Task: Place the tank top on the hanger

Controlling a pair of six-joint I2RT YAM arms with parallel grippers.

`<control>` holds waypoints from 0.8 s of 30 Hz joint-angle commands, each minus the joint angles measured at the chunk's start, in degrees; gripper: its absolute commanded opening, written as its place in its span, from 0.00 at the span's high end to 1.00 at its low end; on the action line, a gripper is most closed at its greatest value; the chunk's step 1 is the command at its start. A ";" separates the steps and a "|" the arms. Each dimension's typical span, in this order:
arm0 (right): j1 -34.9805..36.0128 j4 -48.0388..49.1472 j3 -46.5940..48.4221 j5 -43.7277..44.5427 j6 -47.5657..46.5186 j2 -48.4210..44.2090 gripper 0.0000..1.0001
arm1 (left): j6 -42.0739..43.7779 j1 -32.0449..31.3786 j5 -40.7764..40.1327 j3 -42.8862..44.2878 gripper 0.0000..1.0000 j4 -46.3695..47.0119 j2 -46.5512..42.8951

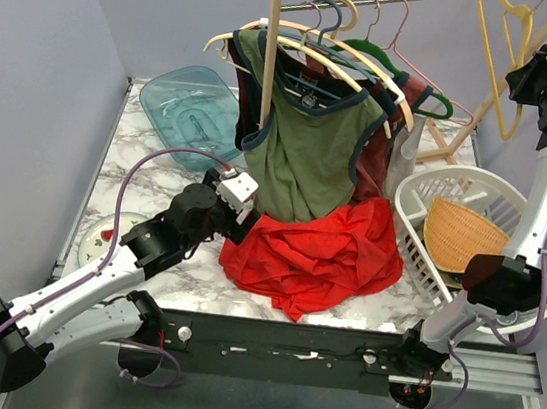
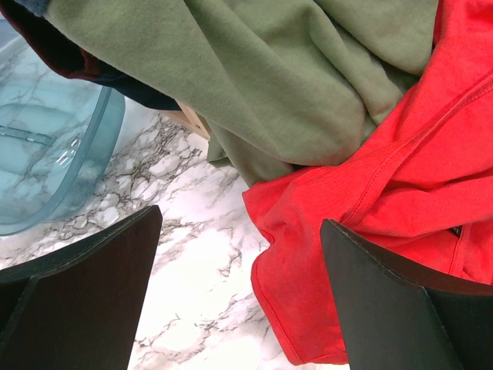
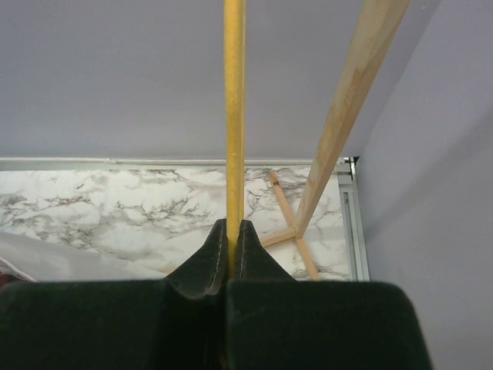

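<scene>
Tank top [image 1: 313, 250] lies just past the spread fingers [image 2: 85, 293] of the left gripper [image 2: 240, 220]; that gripper is well above the marble table [image 1: 150, 183], wide apart and holding nothing; in the left wrist view bare marble shows between the fingers, and the red hem lies close by the right-hand one, though I cannot tell whether they touch. The tank top is a crumpled red heap at about 6 o'clock from the table's middle; its upper edge is tucked under the hem of the olive-green top [image 1: 311, 149], which hangs from the wooden clothes rack [image 1: 269, 53]; at the heap's 10 o'clock a clear blue plastic tub [image 1: 190, 108] sits on the marble.

The right gripper [image 3: 232, 235] is high up at 2 o'clock in the top view, pressed together on the thin yellow bar of the hanger [image 3: 234, 92]; the bar runs straight up out of the pinch; the hanger is by the rack's right end, well apart from the tank top; a slanted wooden leg [image 3: 347, 100] stands just to its right. Below, at 3 o'clock on the table, a white laundry basket [image 1: 458, 183] holds a woven straw piece [image 1: 461, 234].
</scene>
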 commanded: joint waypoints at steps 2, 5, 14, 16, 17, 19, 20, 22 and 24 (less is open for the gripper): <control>-0.69 5.04 -4.17 -3.78 2.08 -6.00 1.00 | 0.32 0.31 -0.10 -0.02 0.01 1.09 -1.07; -0.78 5.49 -6.03 -4.04 1.64 -8.11 0.99 | 0.23 0.40 0.16 -0.02 0.01 1.09 -1.08; -0.96 5.76 -23.33 -5.01 -8.10 -24.09 1.00 | -0.30 0.40 2.62 0.15 0.01 0.91 -1.43; -0.96 4.53 -26.93 -4.92 -10.65 -29.80 1.00 | -0.47 0.31 3.32 0.33 0.01 0.91 -1.16; -0.96 3.04 -28.17 -5.18 -11.53 -31.65 0.99 | -0.65 0.31 3.76 0.41 0.01 0.91 -1.16; -0.96 1.72 -30.46 -5.97 -13.90 -37.80 1.00 | -0.83 0.40 4.81 0.59 0.01 0.82 -1.08; -0.96 0.23 -32.21 -6.15 -14.61 -40.08 1.00 | -1.17 0.40 5.25 0.68 0.01 0.82 -1.16; -0.96 -2.32 -32.75 -7.20 -18.03 -45.34 1.00 | -1.70 0.40 6.04 1.03 0.01 0.65 -1.95; -0.96 -7.94 -30.83 -9.39 -22.85 -47.65 1.00 | -3.36 0.31 6.57 1.90 0.01 -0.31 -2.57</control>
